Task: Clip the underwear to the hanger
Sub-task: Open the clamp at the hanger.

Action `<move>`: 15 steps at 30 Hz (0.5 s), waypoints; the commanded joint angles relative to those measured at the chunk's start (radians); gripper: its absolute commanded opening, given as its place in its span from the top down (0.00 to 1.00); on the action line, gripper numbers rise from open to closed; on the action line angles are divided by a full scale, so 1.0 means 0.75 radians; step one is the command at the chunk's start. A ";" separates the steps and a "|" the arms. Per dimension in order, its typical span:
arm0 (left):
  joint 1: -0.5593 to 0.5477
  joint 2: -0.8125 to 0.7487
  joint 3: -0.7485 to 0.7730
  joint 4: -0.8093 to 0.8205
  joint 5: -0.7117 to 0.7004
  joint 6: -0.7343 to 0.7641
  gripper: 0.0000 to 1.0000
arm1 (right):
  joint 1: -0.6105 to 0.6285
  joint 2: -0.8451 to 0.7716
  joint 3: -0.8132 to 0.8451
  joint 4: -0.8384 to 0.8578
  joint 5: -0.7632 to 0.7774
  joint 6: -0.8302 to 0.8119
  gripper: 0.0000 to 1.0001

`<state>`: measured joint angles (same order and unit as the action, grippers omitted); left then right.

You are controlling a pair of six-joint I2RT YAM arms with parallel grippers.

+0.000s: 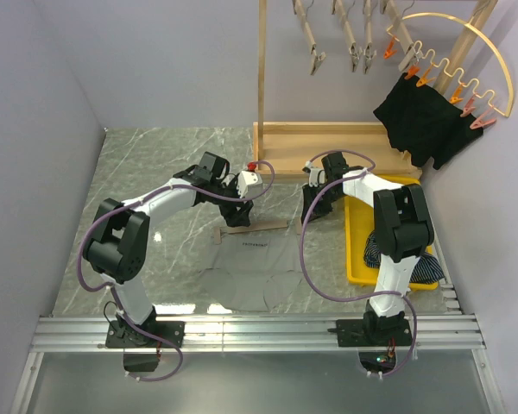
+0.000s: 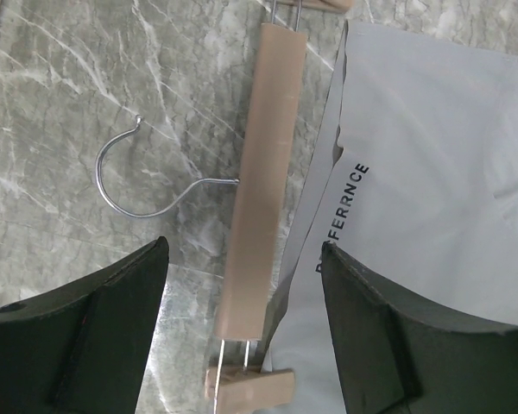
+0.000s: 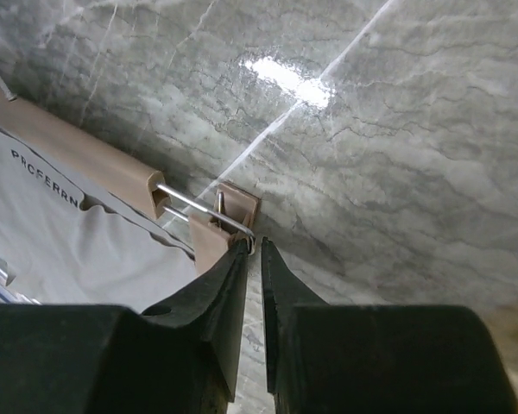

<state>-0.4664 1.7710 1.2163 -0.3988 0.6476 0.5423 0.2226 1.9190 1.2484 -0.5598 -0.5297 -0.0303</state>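
Note:
The grey underwear [image 1: 250,267] lies flat on the marble table, its printed waistband [image 2: 432,172] along the wooden hanger [image 1: 255,228]. In the left wrist view the hanger bar [image 2: 263,181] runs between my fingers, with the wire hook [image 2: 134,185] to its left and a clip [image 2: 246,384] at its near end. My left gripper [image 2: 242,259] is open and straddles the bar, holding nothing. My right gripper [image 3: 253,246] has its jaws almost together, a thin bare slit between them. Its left fingertip rests against the hanger's other clip [image 3: 229,211].
A yellow tray [image 1: 358,259] with striped clothes [image 1: 423,267] sits beneath the right arm. A wooden rack [image 1: 328,138] stands at the back, with clip hangers above. Black garments [image 1: 419,121] hang on a curved rack at the right.

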 commanded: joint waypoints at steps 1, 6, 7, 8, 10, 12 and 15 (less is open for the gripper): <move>-0.002 0.007 0.004 0.037 0.000 0.026 0.24 | 0.006 0.016 -0.006 0.049 -0.057 0.010 0.81; -0.002 0.028 0.027 0.031 0.008 0.023 0.24 | 0.008 0.027 -0.028 0.082 -0.104 0.020 0.82; 0.000 0.030 0.031 0.027 0.006 0.024 0.24 | 0.008 0.027 -0.036 0.088 -0.114 0.022 0.82; 0.000 0.036 0.033 0.025 0.006 0.021 0.24 | 0.006 0.029 -0.040 0.094 -0.114 0.022 0.83; -0.002 0.042 0.039 0.020 0.012 0.017 0.24 | 0.008 0.033 -0.049 0.106 -0.124 0.022 0.86; 0.000 0.044 0.047 0.018 0.026 0.015 0.24 | 0.008 0.035 -0.049 0.112 -0.134 0.018 0.94; 0.000 0.054 0.074 0.010 0.053 -0.001 0.25 | 0.008 -0.004 -0.077 0.149 -0.149 0.012 1.00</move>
<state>-0.4664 1.8000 1.2198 -0.4015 0.6514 0.5400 0.2226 1.9335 1.2152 -0.4953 -0.6163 -0.0151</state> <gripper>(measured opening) 0.757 0.014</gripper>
